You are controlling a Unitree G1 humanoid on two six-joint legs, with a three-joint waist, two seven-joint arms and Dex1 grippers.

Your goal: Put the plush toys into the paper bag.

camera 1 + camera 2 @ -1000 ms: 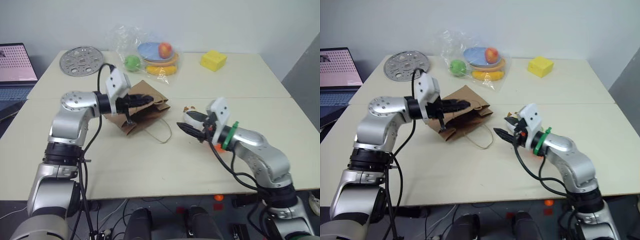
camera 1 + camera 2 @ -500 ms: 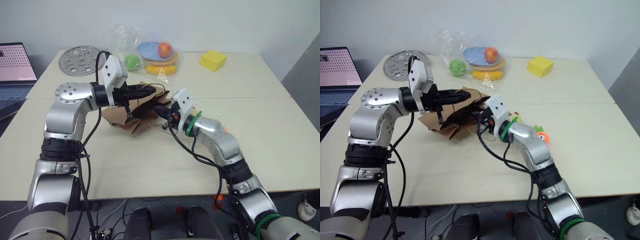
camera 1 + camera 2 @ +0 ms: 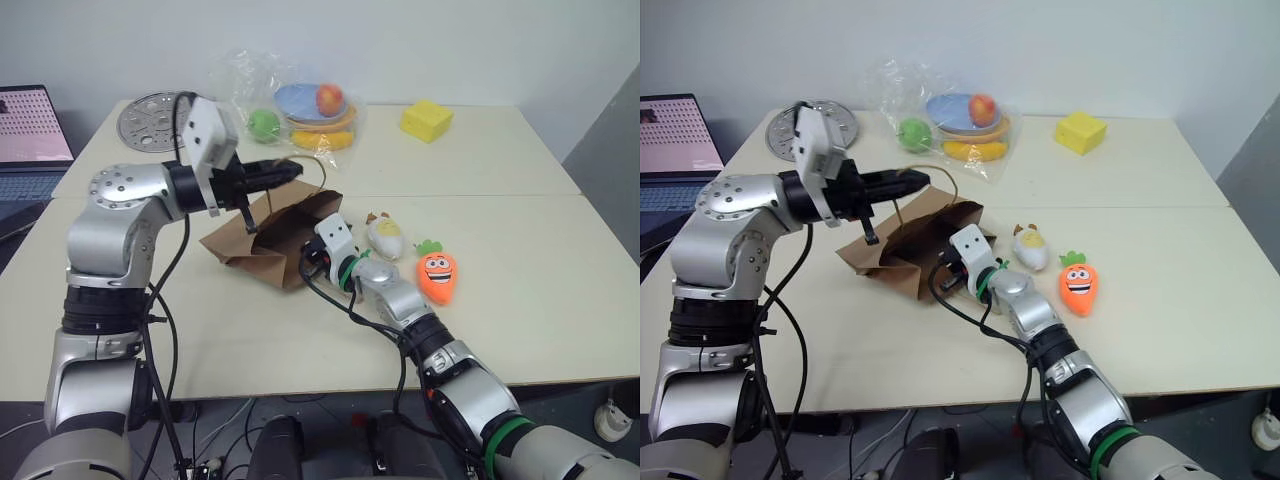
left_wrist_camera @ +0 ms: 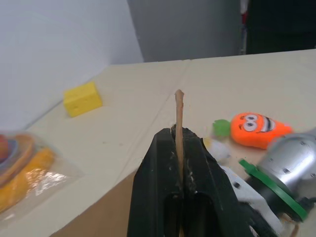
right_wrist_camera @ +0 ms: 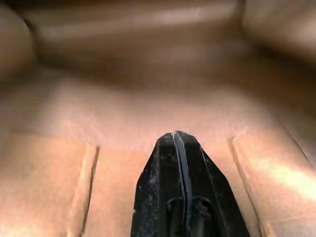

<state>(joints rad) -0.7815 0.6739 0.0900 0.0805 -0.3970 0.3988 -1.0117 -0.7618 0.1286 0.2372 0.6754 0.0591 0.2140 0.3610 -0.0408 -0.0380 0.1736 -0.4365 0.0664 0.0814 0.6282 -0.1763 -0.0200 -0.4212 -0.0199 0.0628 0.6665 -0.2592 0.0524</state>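
Tabletop point(image 3: 520, 150): L hand point(image 3: 290, 168) clamped on paper bag point(image 3: 270, 240) handle, R hand point(image 3: 310, 262) closed empty inside bag.

**Bystanders on the table**

A clear plastic bag point(image 3: 290, 105) holding a green ball, a red fruit, a blue plate and yellow pieces is seen near the far edge of the table point(image 3: 300, 330). A yellow block point(image 3: 427, 120) is placed to its right, a perforated metal disc point(image 3: 160, 120) near the far left corner. A laptop point(image 3: 32, 140) is seen beyond the left edge.
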